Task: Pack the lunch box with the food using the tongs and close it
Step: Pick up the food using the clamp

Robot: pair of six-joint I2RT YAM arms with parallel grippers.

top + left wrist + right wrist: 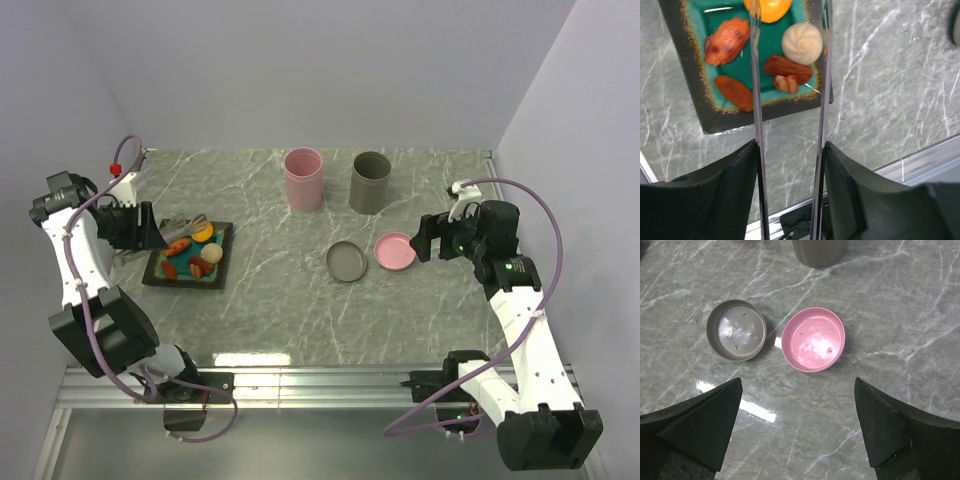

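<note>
**Tongs (758, 125) held over the tray, no food gripped yet**

The tongs are carried by the left end effector (791, 147). Its fingers are pressed against the outside of both thin metal arms, so the tool is pinched between them with its tips apart. In the left wrist view the two arms run out over the teal tray (740, 120), which sits on the left of the bench (290, 310).

All the food in view lies on that tray:
- a pale tan ball (801, 43)
- a red-orange piece (727, 41)
- a brown piece (787, 67)
- a flat orange-brown piece (735, 92)
- a small red-and-white piece (786, 83)
- a yellow-orange piece (769, 7) at the far edge

The ball is seen between the two tong arms. Whether the tips touch anything cannot be told.

The right end effector (797, 385) is spread wide and holds nothing. It hangs above a grey lid (736, 330) and a pink lid (813, 339), which lie side by side, hollow side up. A pink container (303, 179) and a grey container (370, 182) stand upright beyond them, well apart from the tray.

The tongs are judged to be light, springy and slick, so a squeeze across both arms is needed to close the tips. Too light a hold may let the tool slide or twist.

The food is judged to be light, smooth and firm. The ball is likely to roll or squirt out and is best taken across its widest part. The long pieces are best taken across their narrow middle, not by an end.
</note>
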